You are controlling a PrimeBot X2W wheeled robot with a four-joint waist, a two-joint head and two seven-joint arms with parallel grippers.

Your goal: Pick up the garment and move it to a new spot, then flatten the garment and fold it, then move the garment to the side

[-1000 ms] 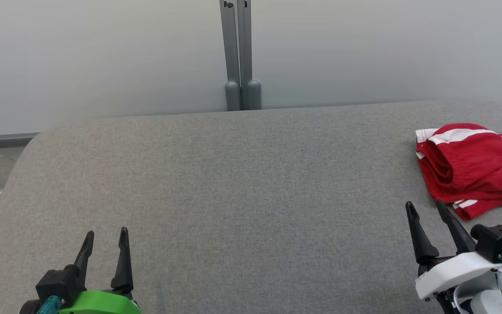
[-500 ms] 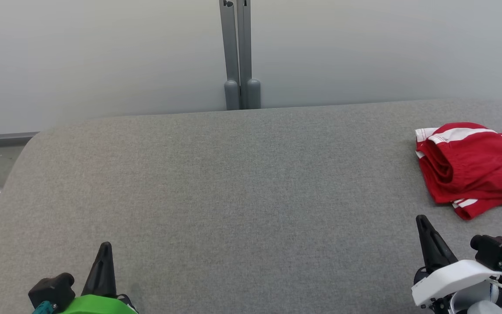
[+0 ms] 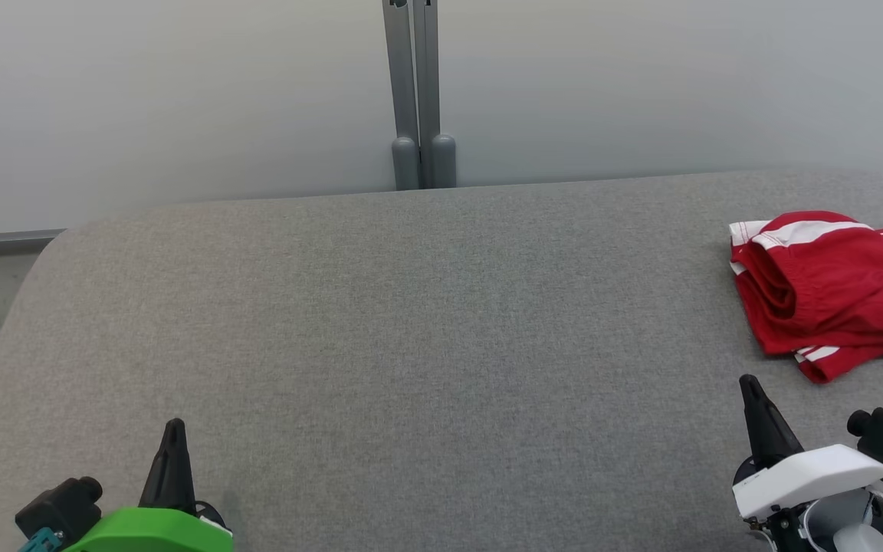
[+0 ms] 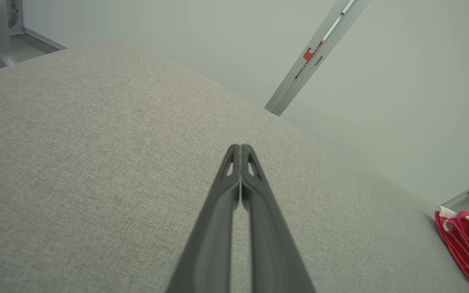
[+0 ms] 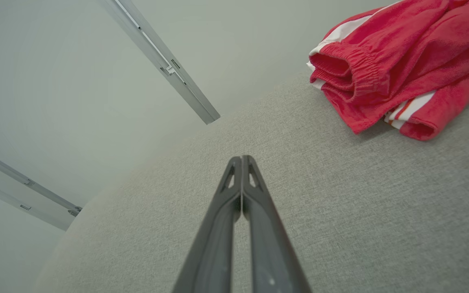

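The garment (image 3: 825,291) is bright red with white stripes and a dark blue and white pattern at one end. The table cover (image 3: 411,345) is a plain grey weave. The wall (image 3: 181,92) is pale grey, the post (image 3: 413,92) darker grey. The left gripper (image 3: 174,425) is black with a green shell, the right gripper (image 3: 748,381) black with a white one.
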